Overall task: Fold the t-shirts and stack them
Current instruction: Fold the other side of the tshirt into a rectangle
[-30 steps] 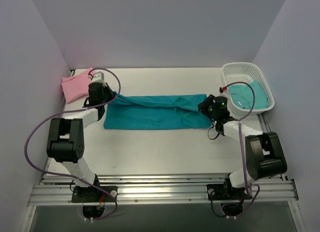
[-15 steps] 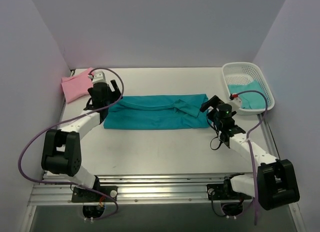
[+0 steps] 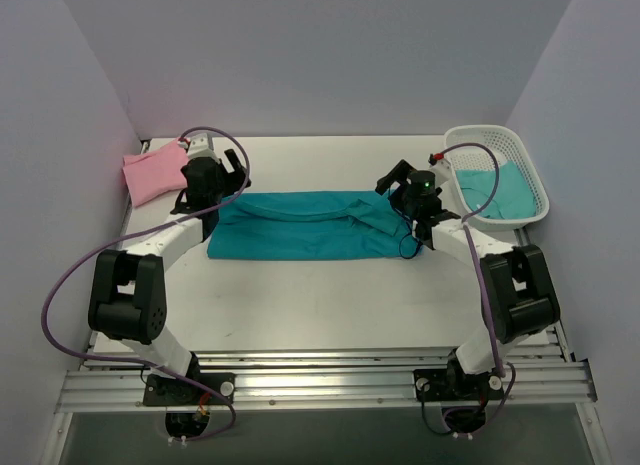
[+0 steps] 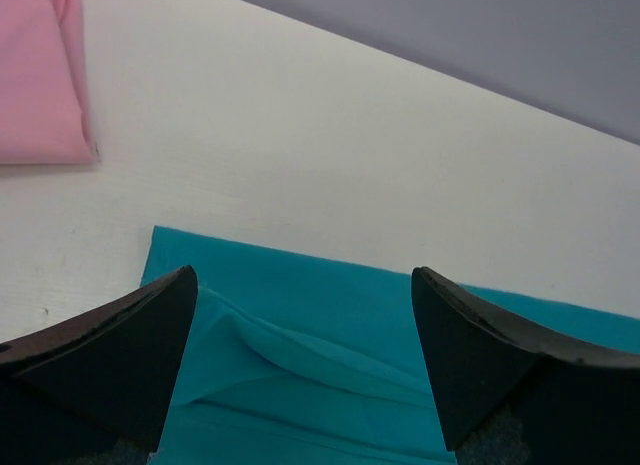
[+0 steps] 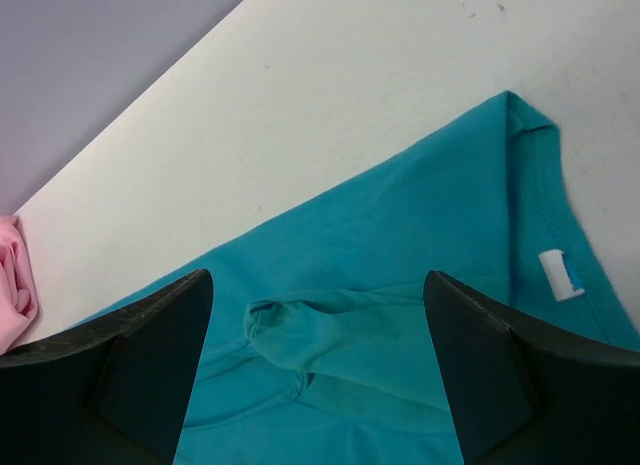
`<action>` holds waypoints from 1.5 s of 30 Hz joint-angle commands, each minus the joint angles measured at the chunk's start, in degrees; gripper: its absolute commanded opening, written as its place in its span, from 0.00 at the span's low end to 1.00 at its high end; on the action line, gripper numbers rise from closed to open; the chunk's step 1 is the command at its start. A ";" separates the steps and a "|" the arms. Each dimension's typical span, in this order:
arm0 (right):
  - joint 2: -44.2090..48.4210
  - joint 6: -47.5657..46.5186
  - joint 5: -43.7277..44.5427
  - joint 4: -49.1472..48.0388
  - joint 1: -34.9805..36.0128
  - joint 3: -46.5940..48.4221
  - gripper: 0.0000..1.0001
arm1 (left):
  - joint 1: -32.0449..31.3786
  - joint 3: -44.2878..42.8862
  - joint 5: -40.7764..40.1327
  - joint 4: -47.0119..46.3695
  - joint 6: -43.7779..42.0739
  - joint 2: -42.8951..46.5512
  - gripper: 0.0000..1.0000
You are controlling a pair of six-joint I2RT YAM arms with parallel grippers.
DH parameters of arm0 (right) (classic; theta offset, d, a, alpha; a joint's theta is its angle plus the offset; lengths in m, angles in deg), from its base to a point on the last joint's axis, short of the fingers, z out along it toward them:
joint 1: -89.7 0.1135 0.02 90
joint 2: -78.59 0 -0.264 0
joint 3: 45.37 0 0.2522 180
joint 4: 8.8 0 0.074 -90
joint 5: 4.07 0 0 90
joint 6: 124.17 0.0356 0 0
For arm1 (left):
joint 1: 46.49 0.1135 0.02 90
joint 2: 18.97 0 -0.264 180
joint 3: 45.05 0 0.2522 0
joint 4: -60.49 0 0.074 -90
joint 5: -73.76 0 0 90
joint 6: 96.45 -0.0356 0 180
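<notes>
Worktop (image 3: 330, 295): one teal t-shirt (image 3: 310, 223) lies across the middle, folded into a long band running left to right, with loose folds along its far edge.

Left end effector (image 3: 232, 173): above the band's far left corner, jaws spread wide, gripping nothing. In the left wrist view the fingers (image 4: 110, 355) stand either side of the cloth's corner and a raised fold.

Right end effector (image 3: 394, 175): above the band's far right corner, also wide and free of cloth. The right wrist view shows a bunched sleeve between the fingers (image 5: 510, 375) and a white label (image 5: 560, 273) by the collar edge.

Pink t-shirt (image 3: 152, 172): folded, at the far left corner of the worktop, apart from the teal band.

White mesh basket (image 3: 497, 137): far right corner, with more teal fabric (image 3: 505, 193) inside.
</notes>
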 commanded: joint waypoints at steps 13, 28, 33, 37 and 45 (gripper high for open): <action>-12.51 0.90 -2.88 -1.13 9.16 12.27 0.79 | -0.16 -3.03 10.26 -6.16 3.08 -8.54 1.00; -17.51 -0.77 0.20 0.54 12.51 17.98 0.79 | 0.02 -1.10 13.60 -7.56 2.82 -7.76 0.95; -22.26 -4.90 1.17 3.26 11.02 26.15 0.78 | 0.02 -0.57 14.56 -8.09 4.14 -7.49 0.94; -25.34 -5.26 -0.59 4.23 9.61 29.50 0.62 | 0.02 -0.48 14.83 -7.92 3.88 -7.23 0.94; -21.39 -4.99 -0.59 2.04 9.43 23.01 0.59 | 0.11 -0.66 15.62 -8.71 3.88 -7.67 0.93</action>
